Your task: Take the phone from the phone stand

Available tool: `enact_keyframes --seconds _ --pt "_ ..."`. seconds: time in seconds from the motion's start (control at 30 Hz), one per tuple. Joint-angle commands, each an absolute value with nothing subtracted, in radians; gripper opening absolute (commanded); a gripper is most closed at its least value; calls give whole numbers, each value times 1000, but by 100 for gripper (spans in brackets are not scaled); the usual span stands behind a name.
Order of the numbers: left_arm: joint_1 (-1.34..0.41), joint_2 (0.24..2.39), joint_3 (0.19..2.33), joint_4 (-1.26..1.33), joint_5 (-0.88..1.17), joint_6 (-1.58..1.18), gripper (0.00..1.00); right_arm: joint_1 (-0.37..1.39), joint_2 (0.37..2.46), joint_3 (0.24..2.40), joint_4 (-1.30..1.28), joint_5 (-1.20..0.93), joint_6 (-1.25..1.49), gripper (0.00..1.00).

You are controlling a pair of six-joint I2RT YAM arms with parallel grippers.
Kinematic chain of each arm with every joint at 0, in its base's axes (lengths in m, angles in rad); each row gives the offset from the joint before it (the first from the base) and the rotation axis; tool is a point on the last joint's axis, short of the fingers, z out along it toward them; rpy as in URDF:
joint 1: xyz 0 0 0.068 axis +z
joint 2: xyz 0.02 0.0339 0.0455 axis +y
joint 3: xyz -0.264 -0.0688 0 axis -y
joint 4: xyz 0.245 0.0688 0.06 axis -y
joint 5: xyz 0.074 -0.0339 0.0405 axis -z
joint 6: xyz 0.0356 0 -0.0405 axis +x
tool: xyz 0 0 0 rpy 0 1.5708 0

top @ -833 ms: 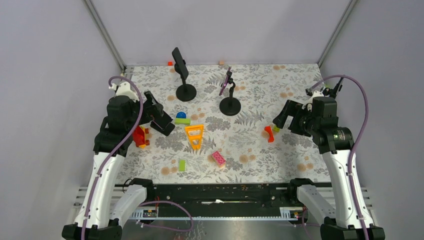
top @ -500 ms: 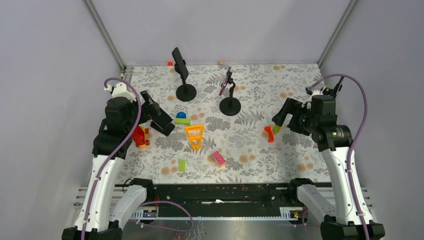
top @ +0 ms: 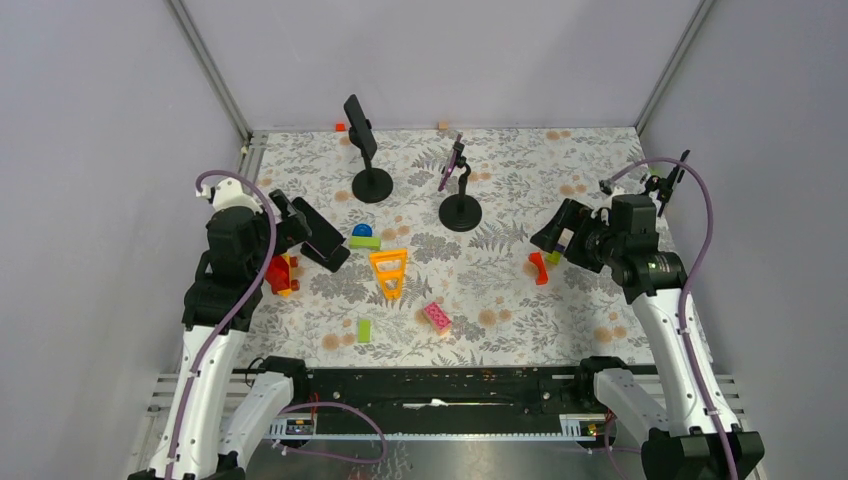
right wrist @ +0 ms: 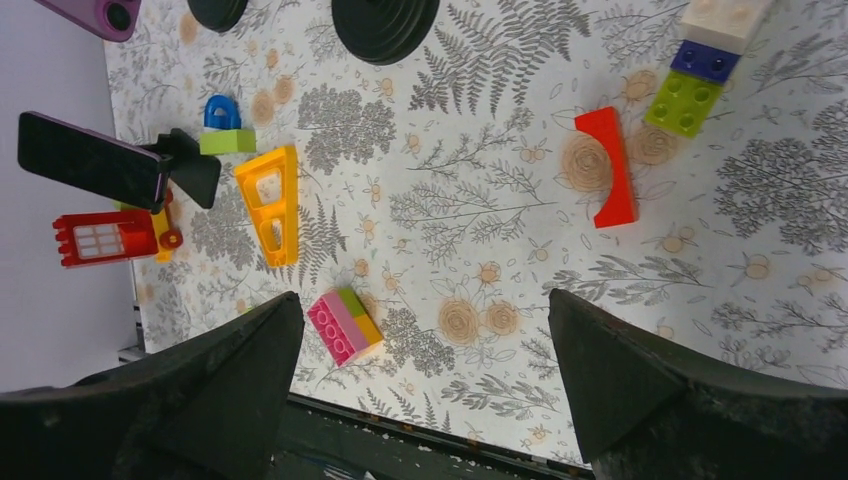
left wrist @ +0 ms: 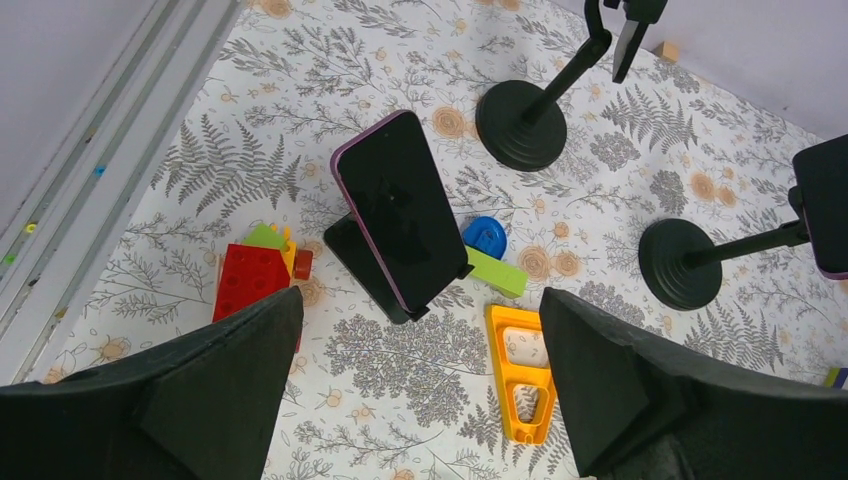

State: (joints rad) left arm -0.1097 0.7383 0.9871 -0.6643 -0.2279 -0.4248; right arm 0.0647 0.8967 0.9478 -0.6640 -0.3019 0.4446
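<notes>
A dark phone with a purple rim (left wrist: 398,222) leans on a low black wedge stand (left wrist: 352,262) on the floral mat. It also shows in the top view (top: 322,234) and the right wrist view (right wrist: 90,160). A black phone (top: 358,126) is clamped on a tall stand with a round base (top: 372,186). A purple phone (top: 454,163) sits on a second tall stand (top: 461,214). My left gripper (top: 286,220) is open and empty, just left of the wedge phone; in its own view (left wrist: 420,400) the phone lies ahead between the fingers. My right gripper (top: 556,232) is open and empty at the right.
Toy bricks lie around: a red and yellow block (top: 282,272), a blue piece on a green brick (top: 364,238), an orange triangular frame (top: 389,272), a pink brick (top: 437,317), a small green brick (top: 364,330), a red arch (top: 540,268). Grey walls enclose the table.
My left arm has drawn back to the left, away from the wedge phone. My right gripper has shifted a little left. The phones and stands have not moved.
</notes>
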Motion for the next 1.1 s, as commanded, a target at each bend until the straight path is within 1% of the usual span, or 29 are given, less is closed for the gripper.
enact_keyframes --seconds 0.0,0.1,0.13,0.3,0.47,0.57,0.67,0.83,1.07 --pt "-106 703 957 -638 -261 -437 99 120 890 927 -565 -334 482 99" --pt "-106 667 922 -632 -268 -440 99 290 908 967 -566 -172 461 99" --pt "-106 656 911 -632 -266 -440 99 365 925 982 -566 -146 458 99" --pt "-106 603 868 -658 -264 -435 99 585 1026 1044 -507 -60 437 99" --pt "-106 534 835 -695 -289 -443 99 739 1139 1133 -444 -5 414 99" --pt "-106 480 821 -705 -296 -450 99 816 1214 1189 -382 -6 390 99" --pt "-106 443 824 -709 -285 -453 99 883 1329 1294 -374 -5 361 99" --pt "-107 417 850 -763 -310 -445 99 962 1577 1537 -368 -23 291 99" --pt "-109 395 866 -791 -338 -447 99 988 1937 1916 -385 -48 223 99"
